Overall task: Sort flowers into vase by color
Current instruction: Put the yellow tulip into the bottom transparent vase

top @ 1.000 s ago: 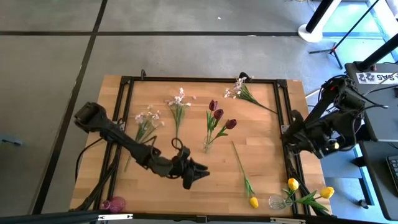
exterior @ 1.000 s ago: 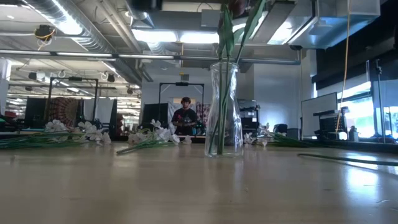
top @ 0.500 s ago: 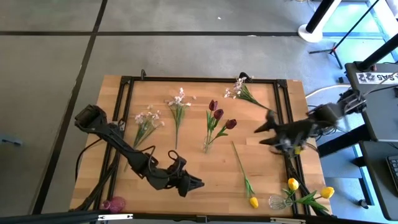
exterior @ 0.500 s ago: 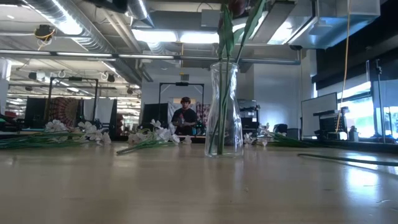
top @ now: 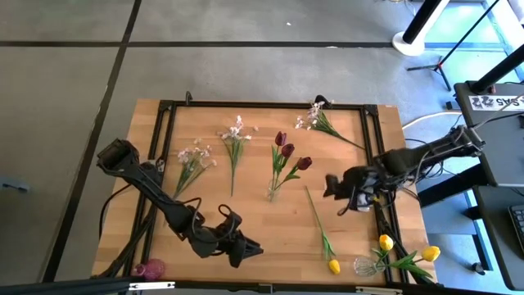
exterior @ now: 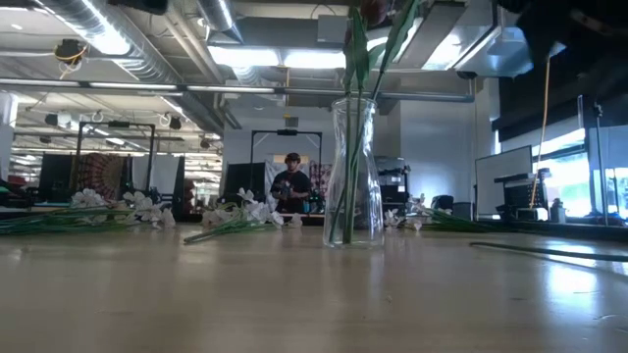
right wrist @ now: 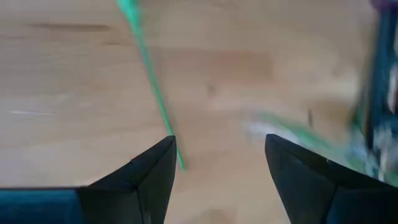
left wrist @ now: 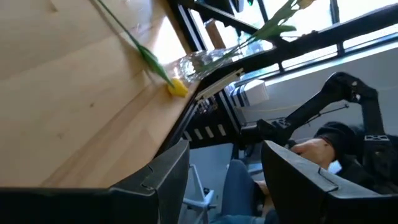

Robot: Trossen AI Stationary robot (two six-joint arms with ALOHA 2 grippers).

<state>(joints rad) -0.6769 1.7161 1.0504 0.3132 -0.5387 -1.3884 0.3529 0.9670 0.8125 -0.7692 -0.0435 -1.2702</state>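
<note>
The right gripper (top: 336, 197) hangs over the wooden table (top: 246, 229) with its fingers (right wrist: 149, 180) spread and nothing between them; a lone yellow tulip (top: 322, 233) lies just beside it, the green stem (right wrist: 149, 68) running away from the fingertips and the yellow head (top: 334, 266) lying toward the table's near edge. On the gripper's other side from its arm stands a clear vase (top: 271, 193) holding three dark red tulips (top: 287, 151) (its glass rises mid-table in the low view). Beyond that vase lie three sprays of white-pink blossoms (top: 235, 131). A second vase with yellow tulips (top: 405, 250) sits at the table's near right corner. The left gripper (top: 246, 250) waits well above the table near the front edge, fingers (left wrist: 168, 177) apart and empty, pointing toward the yellow head.
</note>
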